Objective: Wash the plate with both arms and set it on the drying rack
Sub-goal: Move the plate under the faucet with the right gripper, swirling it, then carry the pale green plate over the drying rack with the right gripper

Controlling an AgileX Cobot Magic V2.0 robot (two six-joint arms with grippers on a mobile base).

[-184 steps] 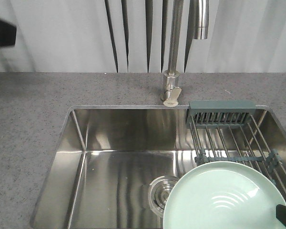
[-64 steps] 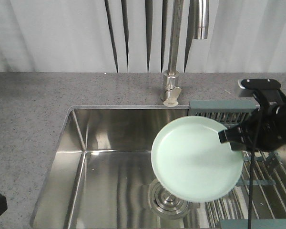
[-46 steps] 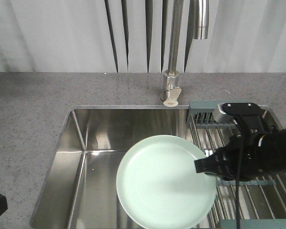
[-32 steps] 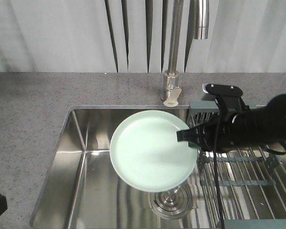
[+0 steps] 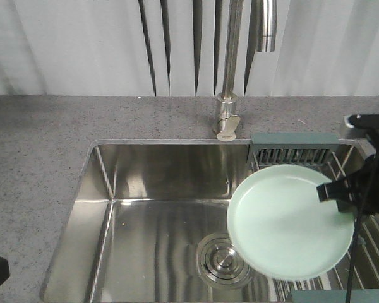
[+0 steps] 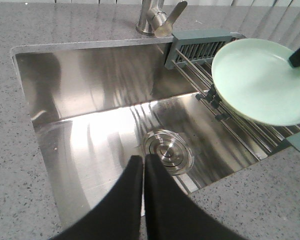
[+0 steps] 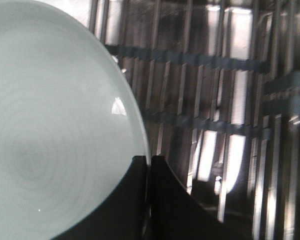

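1. We get bright, even, diffuse light in the front view, with no hard shadows on the counter [image 5: 38, 139].
2. The steel of the sink [image 5: 158, 164] throws streaky reflections. In the left wrist view we see a blown-out glare patch on its floor.
3. We see the plate [image 5: 284, 227] soft, with its edge slightly smeared.
4. The right wrist view is our worst: the drying rack [image 7: 215, 122] rods are blurred and streaked, with bright highlights between them and one small glare spot near the plate rim.
5. The right gripper [image 7: 147, 165] and left gripper [image 6: 143, 161] come out near-black for us, with no surface detail.
6. The faucet [image 5: 230, 57] looks slightly soft to us against the pale backdrop.
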